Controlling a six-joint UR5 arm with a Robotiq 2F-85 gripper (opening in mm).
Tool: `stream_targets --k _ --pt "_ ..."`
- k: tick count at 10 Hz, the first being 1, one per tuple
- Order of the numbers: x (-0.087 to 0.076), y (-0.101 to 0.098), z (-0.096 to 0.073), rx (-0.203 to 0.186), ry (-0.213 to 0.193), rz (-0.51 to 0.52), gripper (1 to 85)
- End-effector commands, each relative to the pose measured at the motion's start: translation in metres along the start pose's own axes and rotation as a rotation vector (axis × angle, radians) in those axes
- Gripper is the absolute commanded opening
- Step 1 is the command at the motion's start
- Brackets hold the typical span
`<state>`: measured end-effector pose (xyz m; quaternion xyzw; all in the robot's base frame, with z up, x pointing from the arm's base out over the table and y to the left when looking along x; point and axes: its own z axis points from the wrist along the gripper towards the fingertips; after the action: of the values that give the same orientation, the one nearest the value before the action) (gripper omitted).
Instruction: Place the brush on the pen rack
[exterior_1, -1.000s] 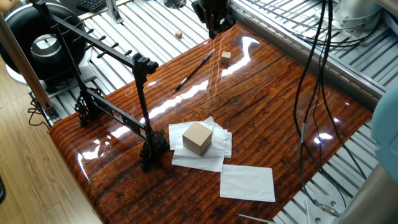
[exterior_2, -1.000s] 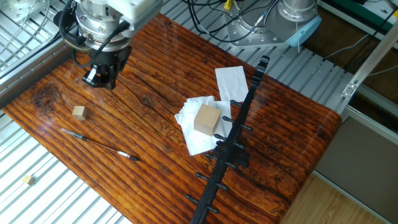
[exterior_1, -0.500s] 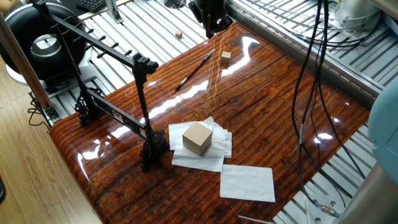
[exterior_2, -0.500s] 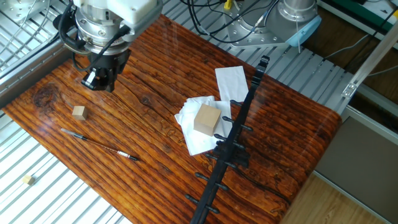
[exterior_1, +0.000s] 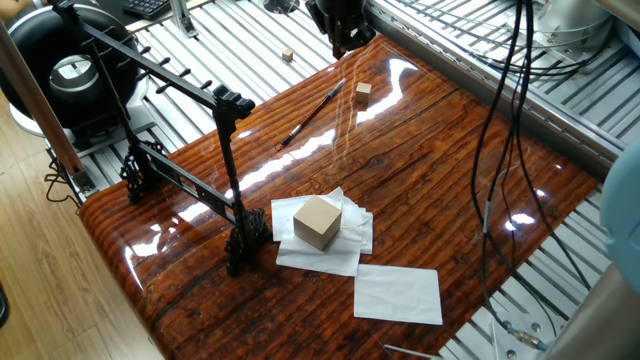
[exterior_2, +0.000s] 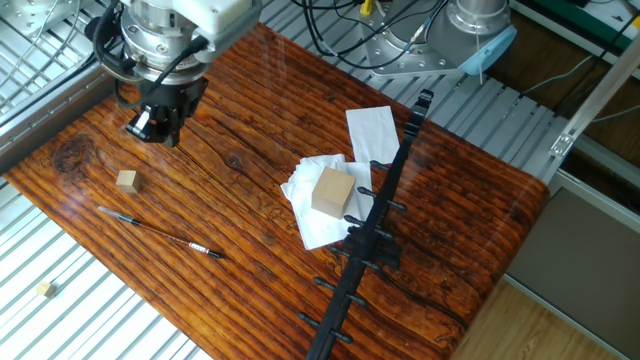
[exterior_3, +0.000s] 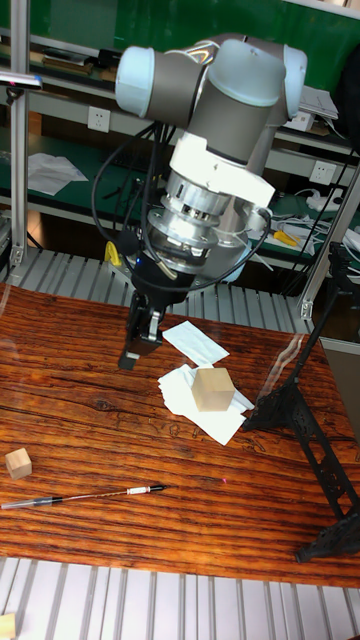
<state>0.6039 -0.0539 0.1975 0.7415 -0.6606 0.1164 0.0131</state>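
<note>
The brush (exterior_1: 313, 113) (exterior_2: 160, 233) (exterior_3: 85, 497) lies flat on the wooden table, thin and dark with a paler tip, close to the table's edge. The pen rack (exterior_1: 150, 62) (exterior_2: 385, 190) (exterior_3: 320, 455) stands at the opposite side, a black frame with a slanted bar and short pegs. My gripper (exterior_1: 343, 48) (exterior_2: 148, 126) (exterior_3: 138, 350) hangs above the table, apart from the brush and beyond a small tan cube (exterior_2: 126, 180). Its fingers point down, look slightly apart and hold nothing.
A wooden block (exterior_1: 317, 221) (exterior_2: 333, 190) sits on crumpled white tissue in front of the rack. A flat white sheet (exterior_1: 398, 293) lies nearby. A second small cube (exterior_1: 287, 55) rests on the metal slats off the table. Black cables (exterior_1: 500, 120) hang over the right side.
My gripper has drifted a little toward the table's far corner, away from the middle. The brush, cubes and rack have not moved.
</note>
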Motion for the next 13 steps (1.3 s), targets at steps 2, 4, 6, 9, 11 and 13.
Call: stream_targets --k 2,4,6,9,11,13 --pt "-0.009 0.003 0.008 0.008 -0.037 0.004 1.3" --pt "-0.015 0.014 0.031 0.026 -0.048 0.022 1.3" --pt "-0.014 0.021 0.032 0.013 -0.048 0.021 1.3" --pt "-0.015 0.017 0.035 0.052 -0.055 0.087 1.3" --pt "-0.019 0.011 0.038 0.088 -0.057 0.093 1.3" --pt "-0.025 0.013 0.037 0.092 -0.093 0.126 1.3"
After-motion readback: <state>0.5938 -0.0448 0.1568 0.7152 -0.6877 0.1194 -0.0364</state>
